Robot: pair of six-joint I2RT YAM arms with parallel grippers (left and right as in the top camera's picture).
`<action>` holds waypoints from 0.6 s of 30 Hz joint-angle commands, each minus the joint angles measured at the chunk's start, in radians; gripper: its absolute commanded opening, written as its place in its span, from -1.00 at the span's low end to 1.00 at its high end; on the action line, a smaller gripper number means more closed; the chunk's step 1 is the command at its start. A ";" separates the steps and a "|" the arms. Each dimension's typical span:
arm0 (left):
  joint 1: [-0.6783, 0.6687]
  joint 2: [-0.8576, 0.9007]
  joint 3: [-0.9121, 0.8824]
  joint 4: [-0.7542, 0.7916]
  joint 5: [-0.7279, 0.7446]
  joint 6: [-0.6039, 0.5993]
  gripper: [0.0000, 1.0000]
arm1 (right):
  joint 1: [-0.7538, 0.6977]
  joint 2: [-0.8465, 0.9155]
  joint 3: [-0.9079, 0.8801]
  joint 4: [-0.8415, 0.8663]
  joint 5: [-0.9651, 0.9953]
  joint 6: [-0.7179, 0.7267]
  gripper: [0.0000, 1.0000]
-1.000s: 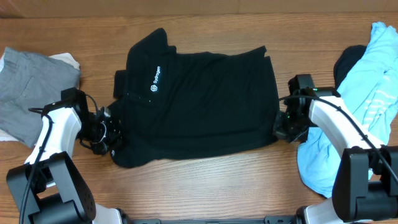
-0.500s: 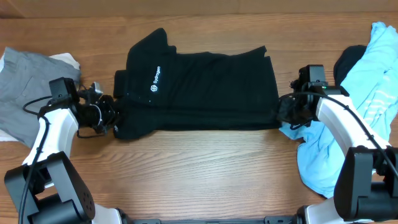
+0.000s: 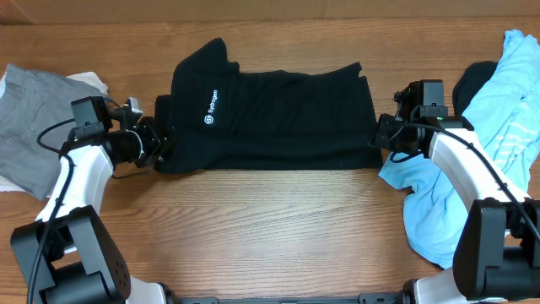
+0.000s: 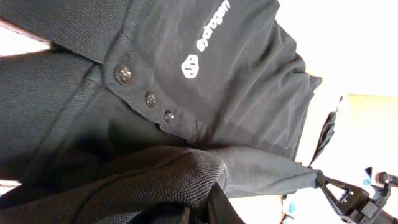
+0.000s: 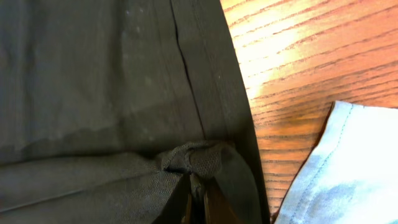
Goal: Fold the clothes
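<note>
Since a second ago, the near half of the large black short-sleeved knit shirt (image 3: 278, 118) has been folded away, leaving a narrower band mid-way across the brown wooden table (image 3: 278, 236). A crumpled light blue white-striped shirt (image 3: 506, 118) lies right, and a grey cloth heap (image 3: 29, 127) lies left. The left gripper (image 3: 158, 145) pinches the black shirt's left edge, and the right gripper (image 3: 380, 139) is clamped on its right edge.

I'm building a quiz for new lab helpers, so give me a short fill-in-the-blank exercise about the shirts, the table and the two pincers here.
The black shirt lies on a ___ table.
The left pincer and the right pincer are both shut on the ___ shirt.
The light blue shirt lies on the robot's ___ side.
Near the white logo, the left wrist view shows ___ buttons.
Missing words: wooden; black; right; three.
</note>
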 commanded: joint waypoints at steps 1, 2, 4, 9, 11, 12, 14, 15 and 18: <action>-0.027 -0.013 -0.003 0.007 -0.060 -0.027 -0.82 | -0.006 -0.012 0.026 0.017 -0.008 -0.002 -0.92; -0.032 -0.013 -0.003 0.008 -0.072 -0.028 -0.82 | -0.006 -0.010 0.026 0.020 -0.008 -0.002 -0.92; -0.041 -0.013 -0.003 0.020 -0.087 -0.027 -0.84 | -0.006 -0.006 0.026 0.027 -0.008 -0.002 -0.92; -0.055 -0.013 -0.003 0.085 -0.187 -0.078 -0.80 | -0.006 0.000 0.026 0.031 -0.008 -0.003 -0.91; -0.058 -0.013 -0.003 0.105 -0.222 -0.086 -0.74 | -0.006 0.001 0.026 0.031 -0.008 -0.003 -0.91; -0.060 -0.012 -0.003 0.117 -0.237 -0.091 -0.61 | -0.006 0.001 0.026 0.031 -0.008 -0.002 -0.91; -0.069 -0.011 -0.003 0.152 -0.246 -0.092 0.00 | -0.006 0.001 0.026 0.031 -0.008 -0.003 -0.91; -0.074 -0.011 -0.003 0.167 -0.245 -0.091 0.24 | -0.006 0.001 0.026 0.031 -0.008 -0.003 -0.91; -0.082 -0.011 -0.002 0.196 -0.162 -0.086 0.54 | -0.006 0.001 0.026 0.031 -0.008 -0.003 -0.91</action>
